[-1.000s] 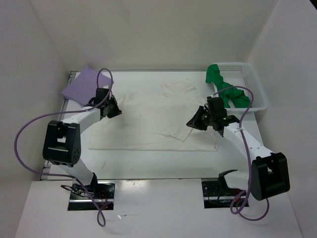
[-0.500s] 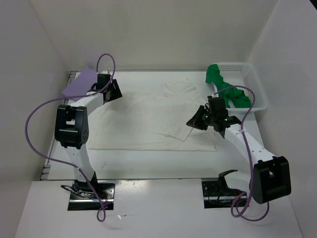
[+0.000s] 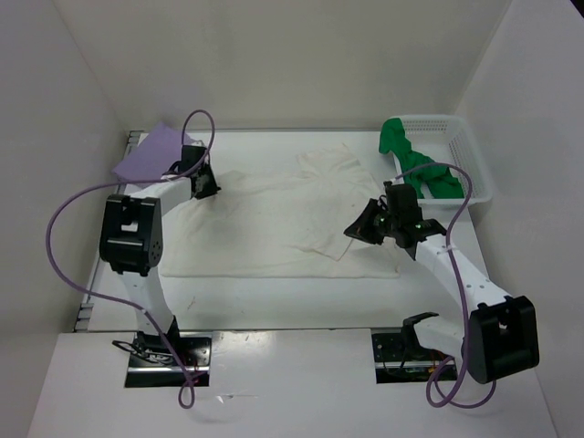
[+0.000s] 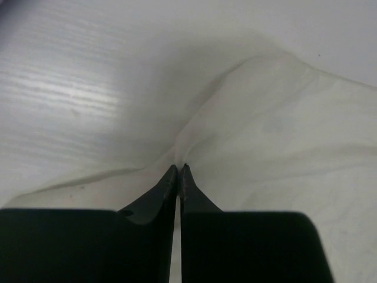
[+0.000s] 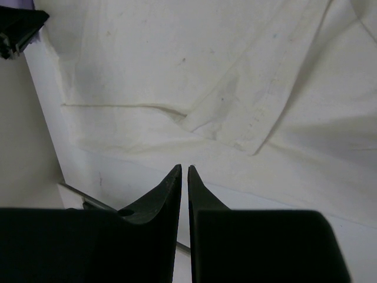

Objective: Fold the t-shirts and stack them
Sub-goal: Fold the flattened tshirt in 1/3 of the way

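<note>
Right gripper [image 3: 361, 228] hangs over the lower right part of the white shirt [image 3: 265, 224], its fingers drawn together to a thin slit with nothing between them that I can see. From its own camera the cloth lies flat beneath the tips. Left gripper [image 4: 179, 168], further up at the shirt's upper left corner, is pinched closed on the white cloth. The fabric rises into a small peak at its fingertips, with creases fanning away.

That white shirt fills the middle of the table [image 3: 274, 306], spread flat, its long axis running left to right across the frame. It looks off-white and lightly wrinkled, with a few dark specks. One flap is turned over at lower centre, ending in a point, and a sleeve-like piece sticks out at the upper right. Which way the neck points I cannot tell.

Further back, at the upper left, the purple shirt [image 3: 149, 153] lies folded into a flat, smooth four-sided shape, slanting from lower left to upper right. At the upper right the green shirt [image 3: 418, 167] is crumpled and draped over the rim of the basket [image 3: 467, 155], stretched from upper left to lower right.
</note>
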You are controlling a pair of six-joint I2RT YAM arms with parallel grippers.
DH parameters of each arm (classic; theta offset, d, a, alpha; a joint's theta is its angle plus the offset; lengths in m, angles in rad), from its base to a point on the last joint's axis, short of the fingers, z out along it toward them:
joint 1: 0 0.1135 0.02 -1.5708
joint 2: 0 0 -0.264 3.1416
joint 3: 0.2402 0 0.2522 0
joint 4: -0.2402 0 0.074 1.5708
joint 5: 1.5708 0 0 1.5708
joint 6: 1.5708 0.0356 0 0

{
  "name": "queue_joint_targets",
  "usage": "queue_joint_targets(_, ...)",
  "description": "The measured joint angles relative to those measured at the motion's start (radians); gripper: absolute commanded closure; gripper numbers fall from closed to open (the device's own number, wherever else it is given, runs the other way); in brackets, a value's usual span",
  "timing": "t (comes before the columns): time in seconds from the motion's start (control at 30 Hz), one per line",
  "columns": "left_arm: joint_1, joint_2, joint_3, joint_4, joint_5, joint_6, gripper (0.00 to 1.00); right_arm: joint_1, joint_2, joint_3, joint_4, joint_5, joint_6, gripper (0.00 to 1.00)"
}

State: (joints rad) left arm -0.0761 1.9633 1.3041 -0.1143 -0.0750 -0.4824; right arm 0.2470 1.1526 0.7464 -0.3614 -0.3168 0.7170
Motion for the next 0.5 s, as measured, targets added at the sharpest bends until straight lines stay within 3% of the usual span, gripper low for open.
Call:
queue_joint_targets(0.13, -0.034, -0.169, -0.099, -0.012, -0.019, -0.024, 0.95, 0.001, 0.000, -0.004, 0.002, -0.005, 0.000, 0.87)
queue_joint_targets(0.27, -0.168, -0.362, -0.185, -0.016, -0.059, -0.049, 0.88, 0.007, 0.002, -0.010, 0.005, -0.010, 0.001, 0.87)
queue_joint_targets(0.37, -0.287, -0.446, -0.254, -0.010, -0.057, -0.084, 0.79, 0.008, 0.007, -0.016, 0.006, -0.010, 0.003, 0.87)
queue_joint_targets(0.4, -0.314, -0.454, -0.279, -0.011, -0.053, -0.099, 0.69, 0.008, 0.011, -0.016, 0.009, -0.011, 0.003, 0.87)
queue_joint_targets(0.5, -0.373, -0.450, -0.364, -0.036, -0.033, -0.150, 0.57, 0.009, 0.023, -0.016, 0.010, -0.012, 0.003, 0.87)
